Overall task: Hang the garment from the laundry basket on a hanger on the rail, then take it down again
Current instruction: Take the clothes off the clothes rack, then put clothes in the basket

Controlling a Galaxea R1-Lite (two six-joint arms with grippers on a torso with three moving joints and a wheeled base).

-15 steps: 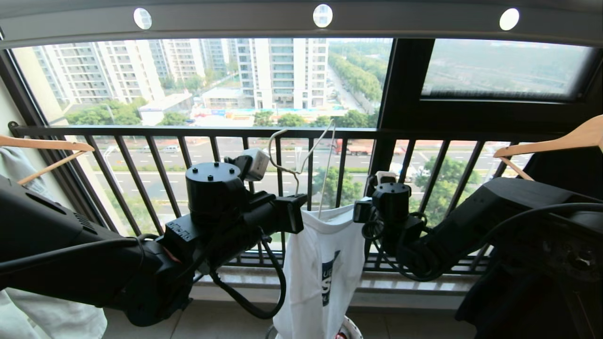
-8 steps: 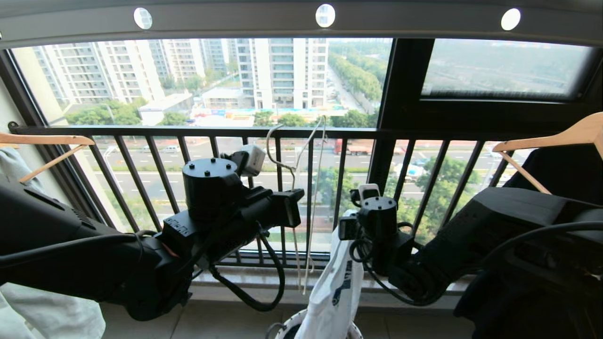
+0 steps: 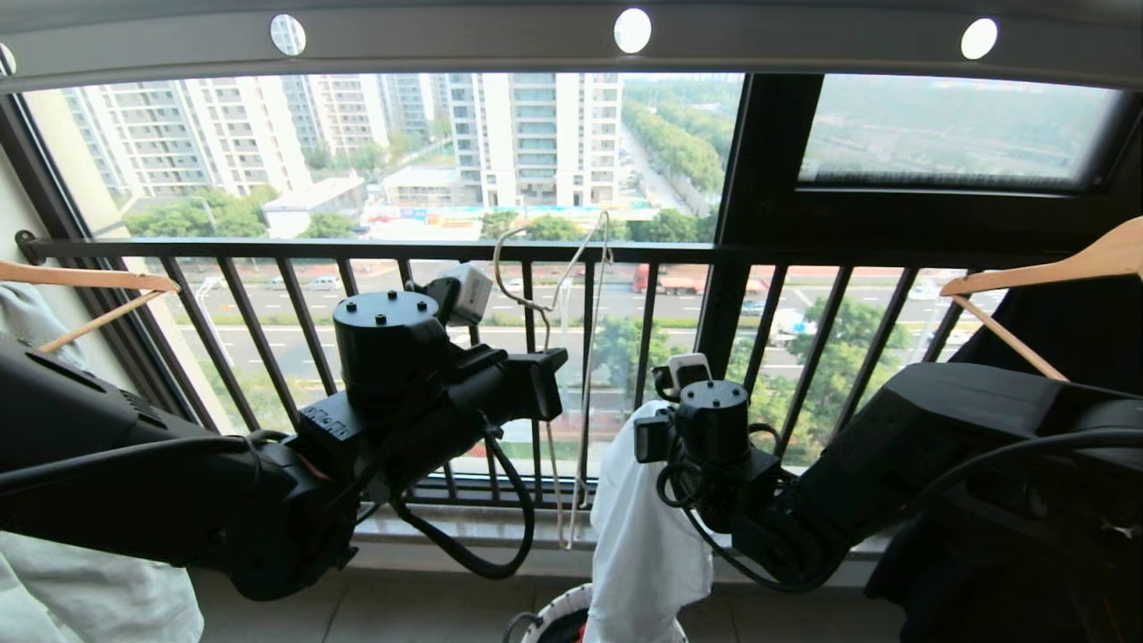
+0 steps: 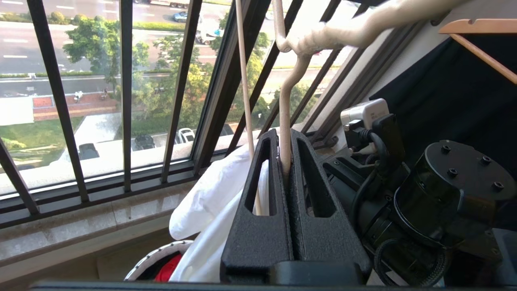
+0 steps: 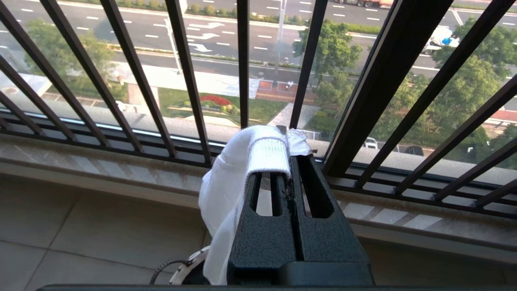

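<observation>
My left gripper (image 4: pixel 282 137) is shut on a thin cream wire of the hanger (image 4: pixel 284 105). The hanger (image 3: pixel 589 357) hangs bare in front of the window bars, below the grey rail (image 3: pixel 446 40). Lower and to the right, my right gripper (image 5: pixel 289 159) is shut on the ribbed collar of the white garment (image 5: pixel 226 190). The garment (image 3: pixel 643 545) droops from it, clear of the hanger, its lower end in the laundry basket (image 3: pixel 549 618). The chest print is out of sight. The basket's white rim (image 4: pixel 149 262) shows under the cloth.
A red garment (image 4: pixel 167 268) lies in the basket. Thick wooden hangers hang at far left (image 3: pixel 89 277) and far right (image 3: pixel 1054 268), the right one with dark cloth (image 3: pixel 1072 330). The black window railing (image 3: pixel 357 250) and a stone sill (image 5: pixel 80 161) stand close ahead.
My right gripper has sunk and shifted left with the garment, which has come off the hanger. The hanger now hangs bare. The left arm has barely moved.
</observation>
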